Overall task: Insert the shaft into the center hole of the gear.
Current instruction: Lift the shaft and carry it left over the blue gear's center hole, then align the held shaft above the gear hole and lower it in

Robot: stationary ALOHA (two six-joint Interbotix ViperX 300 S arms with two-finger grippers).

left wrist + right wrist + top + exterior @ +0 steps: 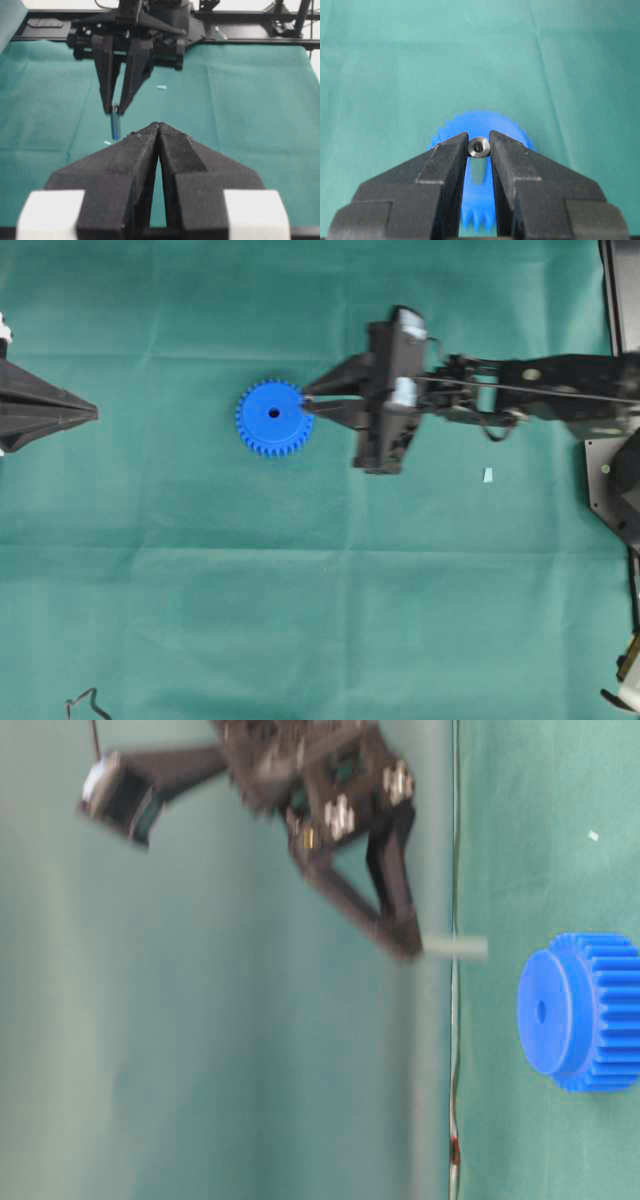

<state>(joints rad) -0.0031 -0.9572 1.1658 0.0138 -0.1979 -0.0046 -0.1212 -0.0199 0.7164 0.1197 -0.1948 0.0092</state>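
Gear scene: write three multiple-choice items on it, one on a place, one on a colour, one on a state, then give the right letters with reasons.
1. Where is the shaft?
A. between the right gripper fingers
B. lying on the cloth
C. seated in the center hole

2. What colour is the gear?
A. red
B. blue
C. white

3. How does the left gripper stand?
A. wide open
B. shut on the gear
C. shut, holding nothing

Answers:
1 A: the right wrist view shows the pin's shiny round end pinched between the fingers, above the gear.
2 B: every view of the toothed wheel shows bright blue.
3 C: its fingers meet at the tips with nothing between, far from the gear.
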